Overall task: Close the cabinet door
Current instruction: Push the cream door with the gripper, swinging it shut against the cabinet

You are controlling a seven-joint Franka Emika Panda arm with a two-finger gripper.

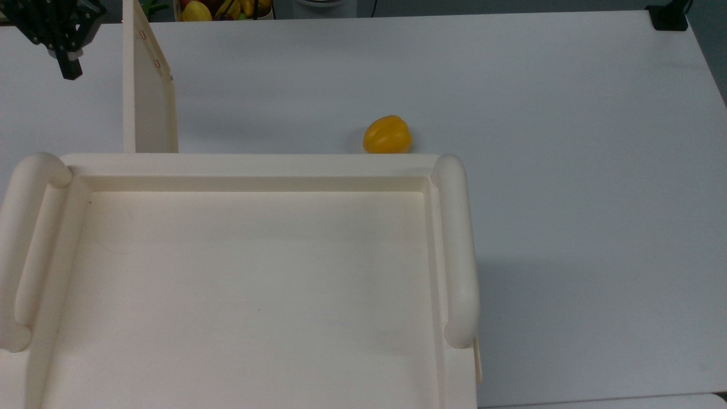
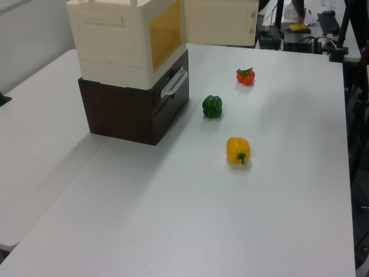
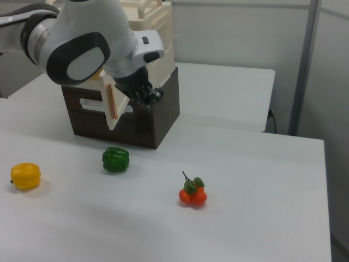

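Note:
The cream cabinet (image 1: pixel 255 284) stands on a dark brown drawer unit (image 2: pixel 132 109). Its cabinet door (image 1: pixel 149 96) is swung wide open and sticks straight out from the cabinet front. In the left view the cabinet door (image 2: pixel 219 22) shows flat on, past the amber opening; in the right view the cabinet door (image 3: pixel 111 101) shows edge-on. My black gripper (image 1: pixel 69 69) hangs at the top view's upper left, left of the door and apart from it. In the right view my gripper (image 3: pixel 150 97) is just right of the door's free edge, under the white arm (image 3: pixel 82 46).
A yellow pepper (image 1: pixel 387 135) lies on the white table (image 1: pixel 568 170) near the cabinet's front corner. A green pepper (image 3: pixel 115 159) and a tomato cluster (image 3: pixel 192 194) lie further out. A fruit basket (image 1: pixel 221 8) sits past the table's far edge.

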